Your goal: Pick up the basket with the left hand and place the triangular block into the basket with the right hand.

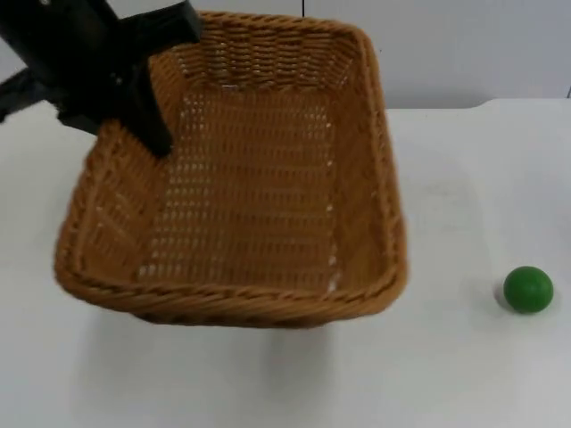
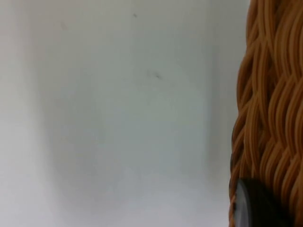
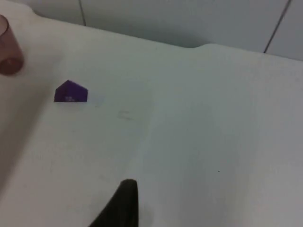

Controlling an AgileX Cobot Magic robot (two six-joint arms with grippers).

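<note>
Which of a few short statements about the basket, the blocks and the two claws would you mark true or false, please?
1. The left claw grips the rim of the wicker basket. True.
2. The basket holds a purple block. False: nothing can be seen inside it; the purple block lies on the white table in the right wrist view.
3. A green ball lies on the table beside the basket, apart from it. True.
4. The right claw grips the purple block. False: its fingertip is well apart from the block.
5. The green ball touches the basket. False: bare table separates them.
</note>
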